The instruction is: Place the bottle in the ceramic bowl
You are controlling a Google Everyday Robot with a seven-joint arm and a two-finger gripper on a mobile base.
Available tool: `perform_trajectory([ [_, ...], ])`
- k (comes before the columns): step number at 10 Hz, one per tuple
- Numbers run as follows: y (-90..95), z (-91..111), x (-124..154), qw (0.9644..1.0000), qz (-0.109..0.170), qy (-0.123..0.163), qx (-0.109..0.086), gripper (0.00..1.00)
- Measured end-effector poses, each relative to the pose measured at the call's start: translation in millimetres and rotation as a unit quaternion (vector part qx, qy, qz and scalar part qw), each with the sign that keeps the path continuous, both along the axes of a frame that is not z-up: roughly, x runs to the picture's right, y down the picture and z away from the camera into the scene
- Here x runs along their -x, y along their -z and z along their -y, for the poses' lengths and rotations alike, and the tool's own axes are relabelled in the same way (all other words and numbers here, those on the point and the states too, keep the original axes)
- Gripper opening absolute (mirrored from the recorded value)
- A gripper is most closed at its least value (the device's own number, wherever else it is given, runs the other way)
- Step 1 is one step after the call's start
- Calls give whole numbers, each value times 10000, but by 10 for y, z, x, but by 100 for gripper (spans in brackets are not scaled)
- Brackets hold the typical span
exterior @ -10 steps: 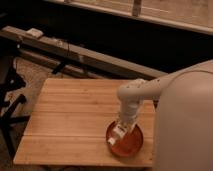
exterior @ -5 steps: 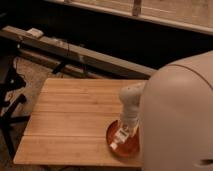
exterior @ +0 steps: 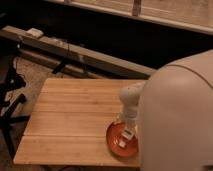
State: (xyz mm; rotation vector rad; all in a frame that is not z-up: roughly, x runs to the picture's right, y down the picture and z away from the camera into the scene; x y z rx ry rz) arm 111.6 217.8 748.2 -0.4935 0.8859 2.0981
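Note:
The orange-red ceramic bowl (exterior: 116,140) sits on the wooden table (exterior: 75,120) near its front right corner. My gripper (exterior: 127,132) hangs from the white wrist (exterior: 131,102) and reaches down into the bowl. The white bottle (exterior: 128,133) shows as a small pale shape at the gripper's tip, inside the bowl. Another pale patch (exterior: 121,144) lies on the bowl's floor just below it. I cannot tell whether the gripper holds the bottle or has let it go.
My large pale arm housing (exterior: 175,120) fills the right side and hides the table's right edge. A long beam (exterior: 75,52) with cables runs behind the table. A dark stand (exterior: 10,100) is on the floor at the left.
The arm housing has swung further left and covers more of the view. The gripper has stayed over the bowl and sits slightly lower inside it.

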Motion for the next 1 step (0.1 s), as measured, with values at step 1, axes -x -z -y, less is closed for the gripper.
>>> perform_trajectory([
  [1, 1, -4, -4, 10000, -3, 0, 4, 76],
])
